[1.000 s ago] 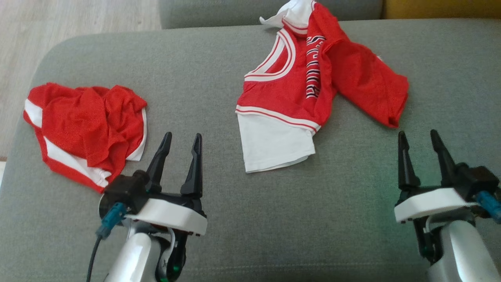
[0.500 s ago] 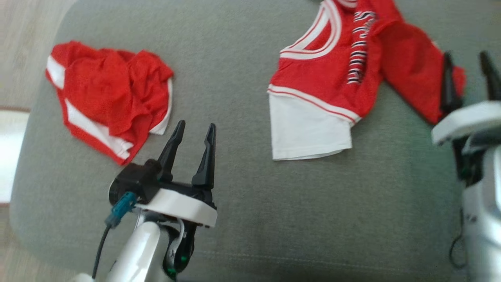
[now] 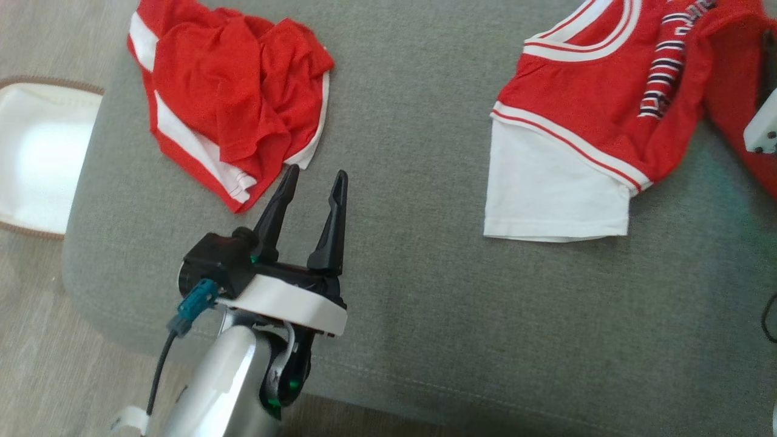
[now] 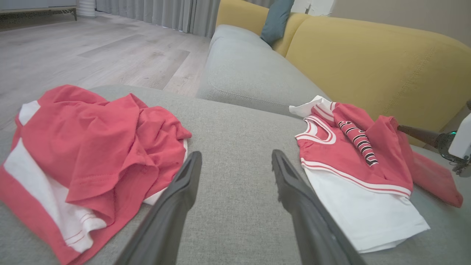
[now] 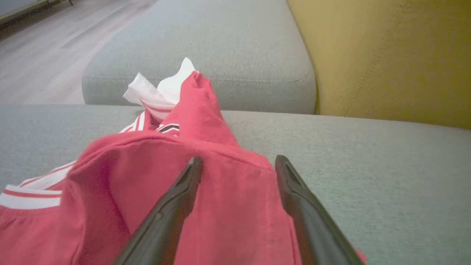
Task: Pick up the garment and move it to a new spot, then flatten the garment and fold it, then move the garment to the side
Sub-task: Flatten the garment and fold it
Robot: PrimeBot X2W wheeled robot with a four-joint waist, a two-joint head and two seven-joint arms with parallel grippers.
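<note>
Judging by how things lay, the task had barely begun; nothing was lifted, flattened or folded, and all three stages were left; at the near edge of the grey cushion [image 3: 425,303] the left gripper [image 3: 317,171] hovered with its fingers spread and nothing between them, tips just beside the near hem of the crumpled red shorts [image 3: 224,115], which lay at the cushion's left end; toward the cushion's right end lay the red and white jersey [image 3: 583,103], rumpled, its white underlayer spread toward the near side and one red part doubled over; this was probably the garment meant, since the right gripper [image 5: 239,159] stood over that red fold, fingers parted and gripping nothing, and whether they touched the cloth could not be told; beyond the cushion's far edge sat a second grey seat [image 4: 243,73] and the yellow sofa back [image 4: 368,66]; against a second earlier, the head camera had swung down and left, so the whole picture shifted while both garments kept their places on the cushion; the right gripper had advanced from the cushion's near side to the jersey; the left one stayed by the shorts
</note>
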